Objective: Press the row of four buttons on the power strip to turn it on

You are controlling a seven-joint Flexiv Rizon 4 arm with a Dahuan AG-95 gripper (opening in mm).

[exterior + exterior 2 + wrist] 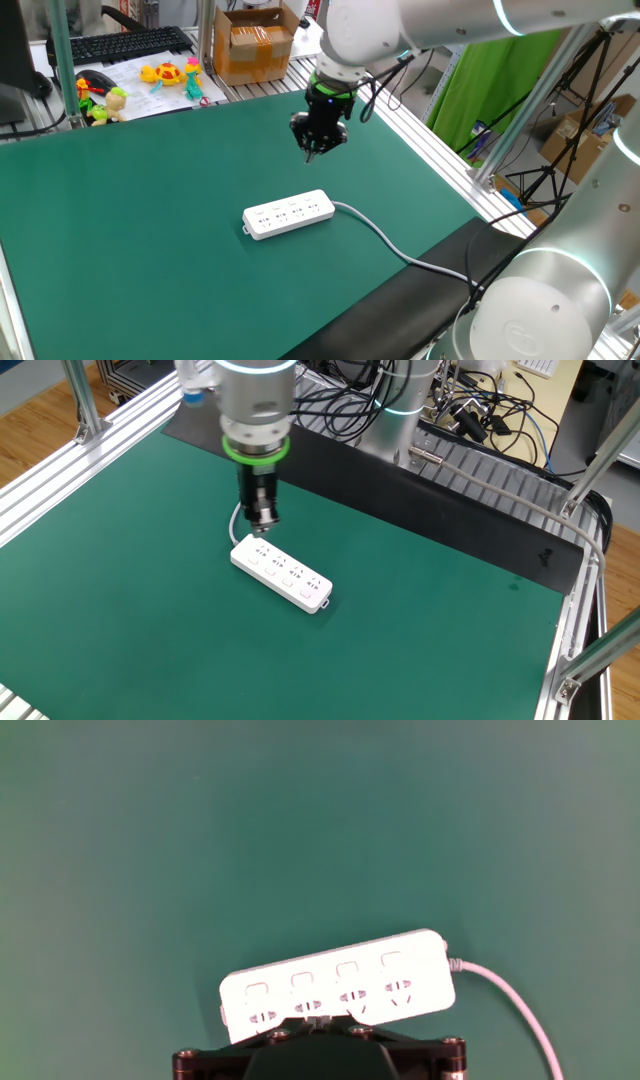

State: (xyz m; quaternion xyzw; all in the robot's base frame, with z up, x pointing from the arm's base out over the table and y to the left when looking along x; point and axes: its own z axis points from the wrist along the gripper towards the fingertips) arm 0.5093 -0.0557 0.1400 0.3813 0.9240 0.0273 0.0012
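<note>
The white power strip [289,213] lies flat on the green mat, its whitish-grey cable [390,245] running off to the right edge. In the hand view the strip [335,985] fills the lower middle. The four buttons [347,968] form a line of small white squares above the socket holes. My gripper [311,155] hangs above the mat, clear of the strip and holding nothing. In the other fixed view the gripper [264,525] hovers over the strip's [281,572] cable end. The hand view shows the gripper's [318,1018] fingertips pressed together, shut.
Toys [165,73], a keyboard [125,44] and a cardboard box [252,45] sit beyond the mat's far edge. Aluminium rails [440,160] border the table. A black strip [420,510] and loose cables [480,410] lie behind the mat in the other fixed view.
</note>
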